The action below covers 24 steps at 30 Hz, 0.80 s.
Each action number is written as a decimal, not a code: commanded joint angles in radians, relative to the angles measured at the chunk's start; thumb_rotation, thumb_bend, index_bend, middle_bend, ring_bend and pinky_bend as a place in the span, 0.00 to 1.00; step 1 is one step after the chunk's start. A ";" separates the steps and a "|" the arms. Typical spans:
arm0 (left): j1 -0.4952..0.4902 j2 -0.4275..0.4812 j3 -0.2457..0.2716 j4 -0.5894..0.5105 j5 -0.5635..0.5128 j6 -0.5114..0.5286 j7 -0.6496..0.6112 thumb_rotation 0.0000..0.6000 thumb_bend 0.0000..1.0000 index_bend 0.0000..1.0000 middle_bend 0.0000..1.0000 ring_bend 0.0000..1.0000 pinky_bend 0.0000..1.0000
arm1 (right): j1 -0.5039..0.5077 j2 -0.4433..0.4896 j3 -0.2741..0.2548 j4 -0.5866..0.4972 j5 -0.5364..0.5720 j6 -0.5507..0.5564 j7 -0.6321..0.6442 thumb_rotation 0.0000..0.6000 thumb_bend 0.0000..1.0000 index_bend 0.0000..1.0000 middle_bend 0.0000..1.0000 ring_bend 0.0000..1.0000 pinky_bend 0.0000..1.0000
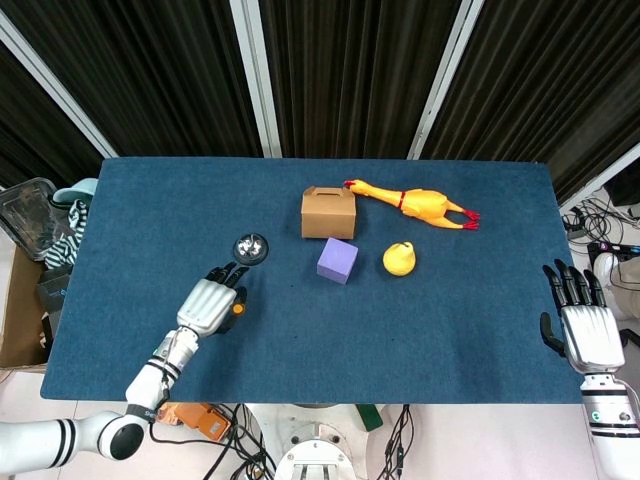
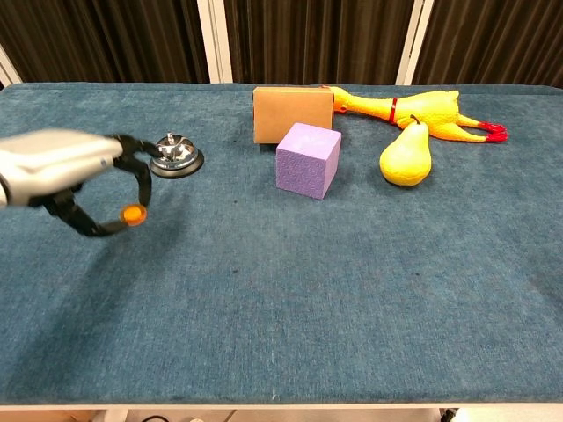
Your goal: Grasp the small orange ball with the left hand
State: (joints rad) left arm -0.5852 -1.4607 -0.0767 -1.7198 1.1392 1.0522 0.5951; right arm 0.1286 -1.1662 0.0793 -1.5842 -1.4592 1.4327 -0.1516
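My left hand (image 1: 208,305) (image 2: 66,169) is lifted above the blue table at its front left. It pinches the small orange ball (image 2: 132,214) (image 1: 238,309) between thumb and fingertips. The ball hangs clear of the cloth, with a shadow below it. My right hand (image 1: 587,325) is held up at the table's right edge in the head view, flat, fingers spread, holding nothing. The chest view does not show it.
A silver call bell (image 2: 175,153) (image 1: 251,246) stands just behind my left hand. Farther back, at the middle, are a cardboard box (image 1: 329,212), a purple cube (image 2: 308,160), a yellow pear (image 2: 406,157) and a rubber chicken (image 1: 417,204). Clutter sits off the table's left edge (image 1: 45,240).
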 commanded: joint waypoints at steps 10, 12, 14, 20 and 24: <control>-0.110 0.252 -0.102 -0.224 -0.142 0.000 0.176 1.00 0.36 0.49 0.08 0.00 0.15 | 0.000 0.001 0.002 -0.001 0.005 -0.002 -0.001 1.00 0.69 0.00 0.03 0.11 0.08; -0.128 0.284 -0.112 -0.248 -0.169 -0.004 0.196 1.00 0.36 0.49 0.08 0.00 0.15 | 0.000 0.001 0.001 -0.001 0.004 -0.002 -0.001 1.00 0.69 0.00 0.03 0.11 0.08; -0.150 0.319 -0.124 -0.276 -0.202 -0.008 0.221 1.00 0.36 0.49 0.09 0.00 0.15 | 0.000 0.001 0.001 0.000 0.004 -0.002 -0.001 1.00 0.69 0.00 0.03 0.11 0.08; -0.220 0.409 -0.159 -0.335 -0.296 -0.011 0.279 1.00 0.36 0.49 0.08 0.00 0.15 | 0.000 0.000 0.001 -0.001 0.004 -0.001 -0.004 1.00 0.69 0.00 0.03 0.11 0.08; -0.269 0.465 -0.170 -0.358 -0.375 -0.011 0.327 1.00 0.36 0.49 0.08 0.00 0.15 | 0.001 0.000 0.000 -0.001 0.004 -0.003 -0.004 1.00 0.69 0.00 0.03 0.11 0.08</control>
State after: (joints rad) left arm -0.8276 -1.0188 -0.2371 -2.0616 0.7981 1.0420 0.8958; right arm 0.1292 -1.1663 0.0797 -1.5848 -1.4553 1.4296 -0.1560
